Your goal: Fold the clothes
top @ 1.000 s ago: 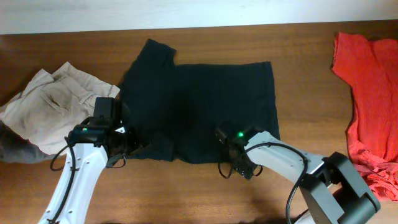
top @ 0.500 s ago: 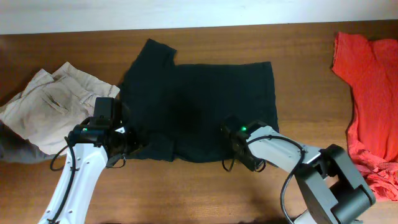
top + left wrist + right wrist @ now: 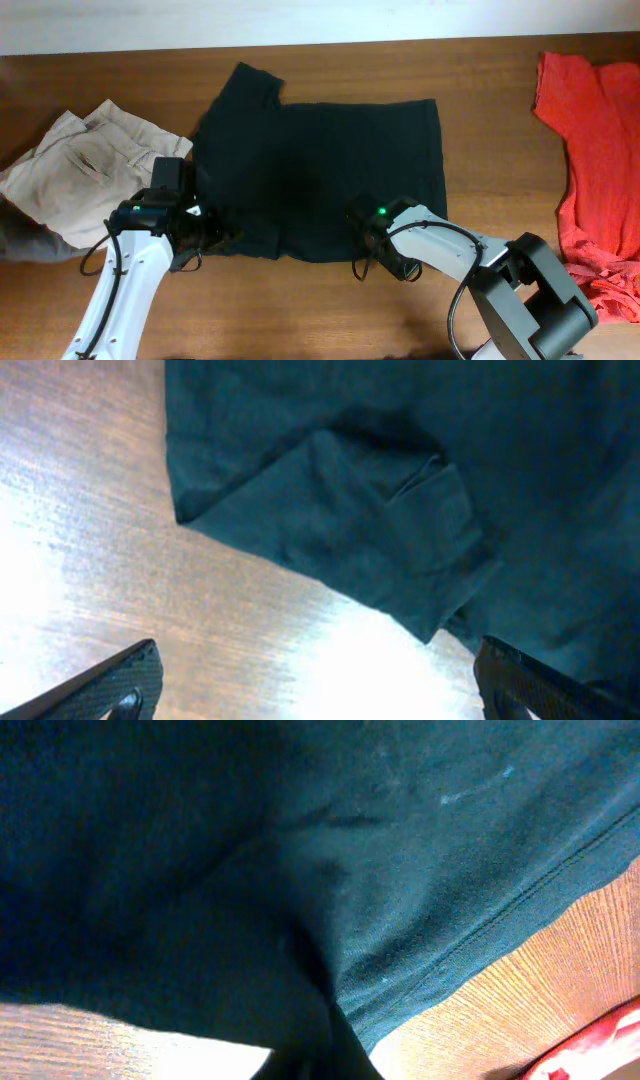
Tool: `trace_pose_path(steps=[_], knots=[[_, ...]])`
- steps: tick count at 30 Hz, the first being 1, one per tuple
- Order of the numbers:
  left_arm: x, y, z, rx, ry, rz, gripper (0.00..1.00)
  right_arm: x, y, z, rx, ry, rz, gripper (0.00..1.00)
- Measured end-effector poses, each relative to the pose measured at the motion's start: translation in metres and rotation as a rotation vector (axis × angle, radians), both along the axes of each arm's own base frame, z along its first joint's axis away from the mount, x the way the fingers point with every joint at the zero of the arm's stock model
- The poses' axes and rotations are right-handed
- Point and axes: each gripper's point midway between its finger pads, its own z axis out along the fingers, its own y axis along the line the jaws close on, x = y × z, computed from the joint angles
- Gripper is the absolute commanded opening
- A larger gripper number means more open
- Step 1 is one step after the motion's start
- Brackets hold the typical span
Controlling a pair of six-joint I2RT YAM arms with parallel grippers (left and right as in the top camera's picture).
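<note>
while the right claw [image 3: 378,255] is pinched shut, seemingly on the near edge of the shirt [image 3: 330,170], the left claw [image 3: 208,238] hangs wide by the near sleeve. first fold is starting, and next the left must grip too. shirt lies flat mid-bench [image 3: 500,120], neck left, hem right, long axis left-right.

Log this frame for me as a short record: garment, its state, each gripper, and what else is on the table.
garment: black T-shirt, centre of wooden table
state: spread flat, not yet folded
left gripper: open, above the near sleeve, holding nothing
right gripper: shut on the bottom hem
other items: beige trousers far left, red garment far right
</note>
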Motion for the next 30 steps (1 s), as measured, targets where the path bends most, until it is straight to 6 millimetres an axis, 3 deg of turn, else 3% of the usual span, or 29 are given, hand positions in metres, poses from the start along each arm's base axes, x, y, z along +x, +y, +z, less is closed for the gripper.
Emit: trace_pose_path(steps=[6,14,25,30], knots=[[-0.012,-0.007,-0.011,-0.046,0.047,0.007,0.99,0.0,0.0,0.0,0.002,-0.007,-0.017,0.04],[-0.037,-0.031,-0.061,-0.255,0.113,0.154,0.99,0.0,0.0,0.0,0.004,-0.017,-0.04,0.04],[-0.012,-0.015,-0.062,-0.34,0.029,0.316,0.92,0.002,0.002,0.0,0.013,-0.035,-0.057,0.04],[-0.008,-0.014,-0.076,-0.34,0.06,0.346,0.89,0.002,0.002,0.0,0.014,-0.037,-0.062,0.04]])
